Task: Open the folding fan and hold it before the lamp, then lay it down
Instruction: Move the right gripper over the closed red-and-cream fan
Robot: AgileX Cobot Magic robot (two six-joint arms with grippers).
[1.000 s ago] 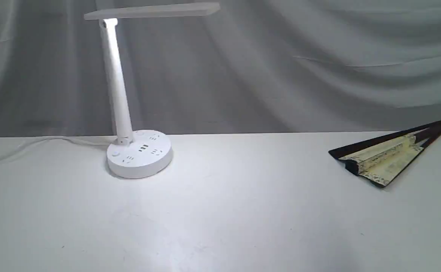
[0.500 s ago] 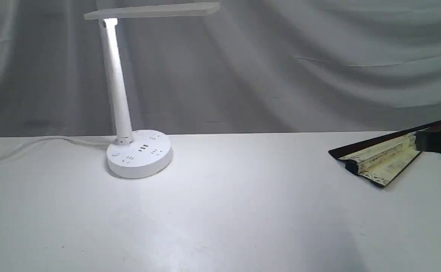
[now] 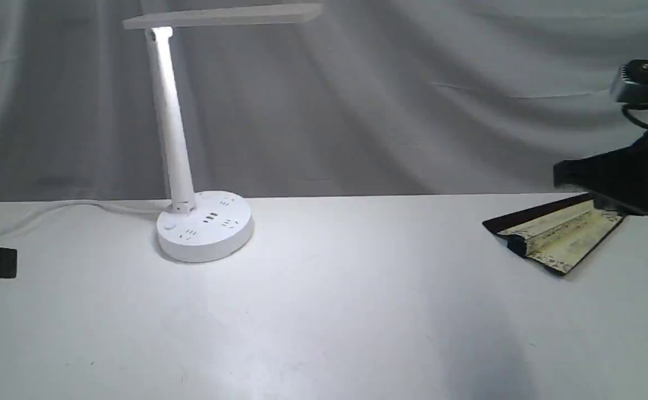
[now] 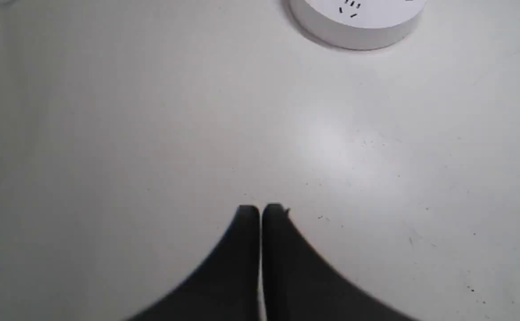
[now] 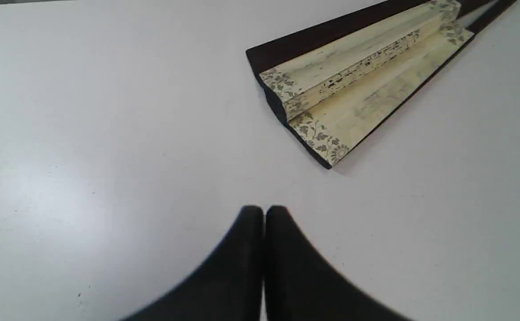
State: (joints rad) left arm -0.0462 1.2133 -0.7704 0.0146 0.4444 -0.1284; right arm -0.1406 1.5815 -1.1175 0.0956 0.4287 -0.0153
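The folding fan (image 3: 557, 239) is lying barely spread on the table (image 3: 357, 311), well apart from the lamp (image 3: 171, 122), with right gripper (image 5: 264, 209) and left gripper (image 4: 260, 207) both pressed together, likely risking a shove rather than a grasp.

Lamp (image 3: 171, 128) stands upright at far left of the white table (image 3: 324, 311), light bar horizontal, cord (image 3: 79, 204) trailing left from its round base. Folding fan (image 3: 557, 236) lies flat at far right, partly spread, wide end towards the lamp. Right gripper (image 3: 565, 175), blurred, overhangs the fan's narrow end; contact undetermined. Left gripper (image 3: 7, 264) shows low at the left edge, well apart from the lamp.
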